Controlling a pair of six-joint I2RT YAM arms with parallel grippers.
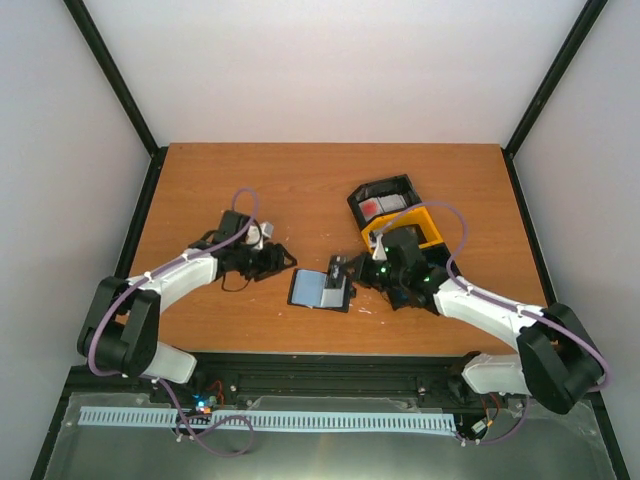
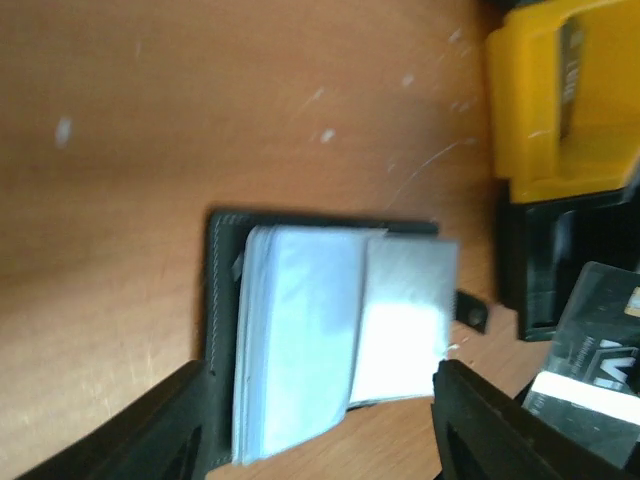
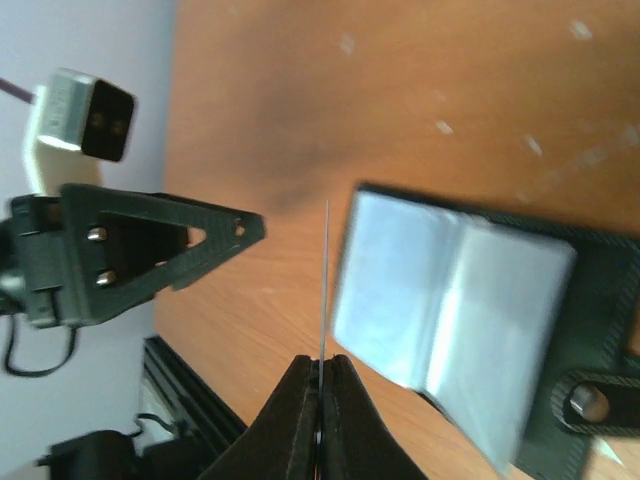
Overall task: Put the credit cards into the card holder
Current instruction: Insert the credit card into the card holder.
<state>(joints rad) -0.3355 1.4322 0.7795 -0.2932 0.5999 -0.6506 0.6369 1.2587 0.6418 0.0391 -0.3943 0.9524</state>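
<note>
The wooden table (image 1: 300, 180) bears the open card holder (image 1: 320, 290). Left of it, the left gripper (image 1: 284, 258) gapes wide. Just beside it, the right gripper (image 3: 322, 368) pinches a credit card (image 3: 326, 290) edge-on

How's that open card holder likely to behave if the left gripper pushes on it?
The card holder looks thin and light on the smooth wooden table, so it would probably slide rather than tip. Its pale inner sleeves lie unevenly, seem floppy, and would likely flex under the left gripper.
</note>
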